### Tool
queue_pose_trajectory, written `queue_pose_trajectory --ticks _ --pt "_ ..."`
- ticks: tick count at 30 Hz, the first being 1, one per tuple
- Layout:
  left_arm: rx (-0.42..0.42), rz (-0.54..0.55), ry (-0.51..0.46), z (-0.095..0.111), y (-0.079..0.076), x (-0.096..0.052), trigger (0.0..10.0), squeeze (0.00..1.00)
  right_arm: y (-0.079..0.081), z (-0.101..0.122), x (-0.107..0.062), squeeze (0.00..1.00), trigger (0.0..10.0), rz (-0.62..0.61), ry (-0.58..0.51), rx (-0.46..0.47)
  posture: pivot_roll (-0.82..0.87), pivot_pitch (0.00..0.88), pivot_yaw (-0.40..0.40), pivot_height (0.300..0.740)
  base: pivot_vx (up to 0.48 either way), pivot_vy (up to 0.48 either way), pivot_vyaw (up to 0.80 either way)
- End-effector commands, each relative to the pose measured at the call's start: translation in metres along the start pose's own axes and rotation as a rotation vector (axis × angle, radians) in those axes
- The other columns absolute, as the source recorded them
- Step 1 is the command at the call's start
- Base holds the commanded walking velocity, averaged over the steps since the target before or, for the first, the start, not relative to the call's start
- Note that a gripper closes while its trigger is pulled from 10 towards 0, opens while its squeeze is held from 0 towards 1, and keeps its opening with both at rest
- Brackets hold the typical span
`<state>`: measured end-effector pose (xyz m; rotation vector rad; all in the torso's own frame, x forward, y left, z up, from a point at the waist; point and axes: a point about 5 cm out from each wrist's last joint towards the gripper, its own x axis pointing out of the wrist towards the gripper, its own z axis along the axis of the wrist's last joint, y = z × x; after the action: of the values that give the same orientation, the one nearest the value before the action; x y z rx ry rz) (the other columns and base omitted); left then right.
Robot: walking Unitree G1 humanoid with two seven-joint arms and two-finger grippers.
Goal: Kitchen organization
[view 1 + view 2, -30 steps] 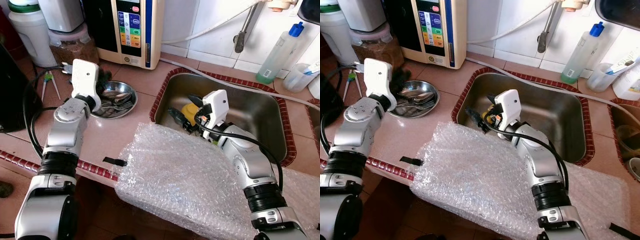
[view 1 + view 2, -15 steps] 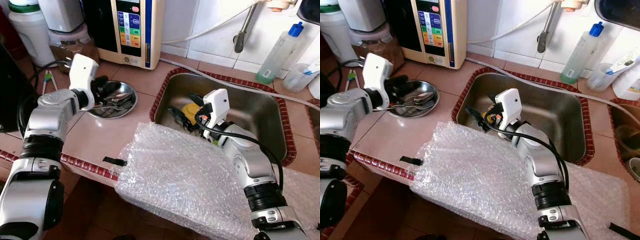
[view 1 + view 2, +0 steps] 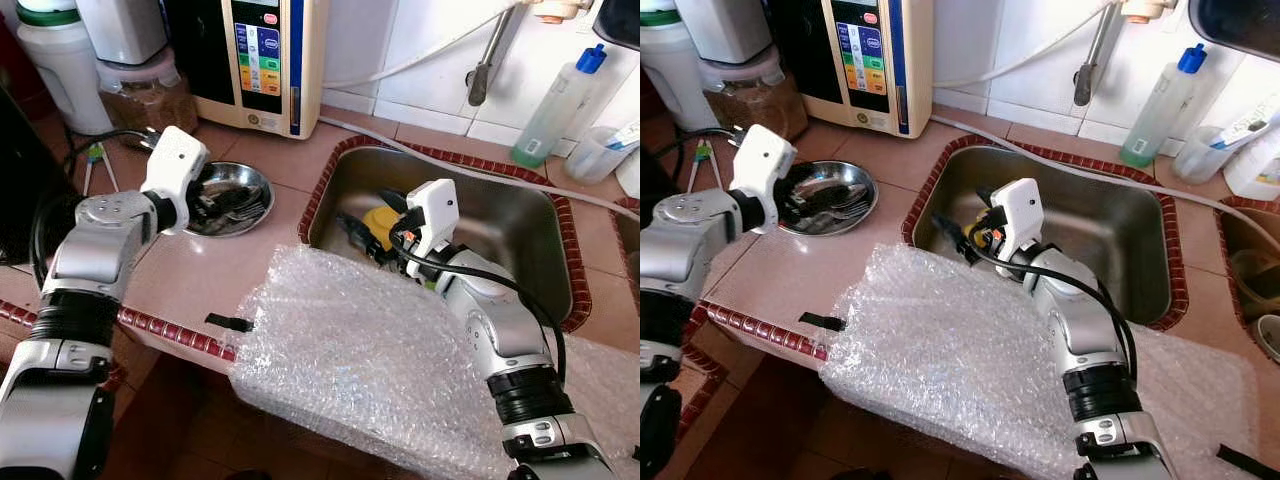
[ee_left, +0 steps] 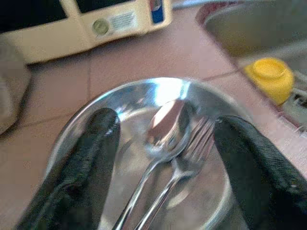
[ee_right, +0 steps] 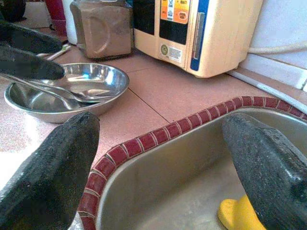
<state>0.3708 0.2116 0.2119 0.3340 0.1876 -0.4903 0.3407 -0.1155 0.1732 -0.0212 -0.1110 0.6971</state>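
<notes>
A: Take the steel sink [image 3: 520, 235] as the anchor. What has changed?

B: The biggest thing, the bubble wrap sheet [image 3: 370, 360], lies as it did, draped over the worktop [image 3: 215, 270] edge in front of the sink. The right arm has not moved either. The left arm has: a second ago its wrist was raised beside the steel bowl [image 3: 232, 198], which sits on the worktop to the sink's left; now the left gripper [image 4: 163, 143] has swung down and points into that bowl.

A: Fingers?

B: Spread apart, one on each side of the bowl's inside, holding nothing. The spoon [image 4: 165, 127] and fork [image 4: 192, 148] lie loose between them, side by side.

A: So what does it mean for tidying the kitchen?

B: I'd judge it is lining up to pick the cutlery, or the bowl itself; no grasp yet.

A: And the right gripper [image 5: 163, 158]?

B: Over the sink's left rim, fingers wide open, empty. A yellow object [image 3: 380, 225] sits in the sink just under it.

A: What does each view add?

B: The left wrist view makes clear the spoon and fork are two separate pieces. The right wrist view shows the bowl side-on with the cutlery handles sticking out over its rim toward the left fingers [image 5: 29, 62]. The head views also show the water purifier [image 3: 262, 60] behind the bowl.
</notes>
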Motion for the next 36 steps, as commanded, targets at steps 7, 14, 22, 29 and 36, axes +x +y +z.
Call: queue_pose_trajectory --ticks 7,14,22,29,36 --pt "0.063 -0.025 0.050 -0.003 0.006 -0.009 10.0 1.00 -0.001 -0.001 -0.001 0.00 10.0 0.002 0.001 -0.009 0.06 0.109 -0.036 0.740 0.000 0.000 0.00" --pt "0.100 -0.003 0.054 -0.002 0.012 -0.008 10.0 1.00 0.000 -0.002 -0.001 0.00 10.0 0.004 0.002 -0.007 0.06 0.109 -0.038 0.740 0.000 0.000 0.00" --pt "0.198 0.073 0.066 -0.008 0.022 -0.002 10.0 0.00 0.000 -0.001 -0.001 0.00 10.0 0.006 0.002 -0.009 0.05 0.108 -0.042 0.740 0.000 0.000 0.00" --pt "0.205 0.032 0.133 -0.020 0.018 0.006 10.0 0.00 -0.001 0.000 -0.002 0.00 10.0 0.003 0.001 -0.013 0.04 0.109 -0.041 0.740 0.000 0.000 0.00" --pt "0.200 -0.102 0.236 -0.037 0.007 0.009 9.3 0.00 -0.001 0.000 -0.003 0.00 10.0 0.001 0.003 -0.015 0.04 0.112 -0.041 0.740 0.000 0.000 0.00"
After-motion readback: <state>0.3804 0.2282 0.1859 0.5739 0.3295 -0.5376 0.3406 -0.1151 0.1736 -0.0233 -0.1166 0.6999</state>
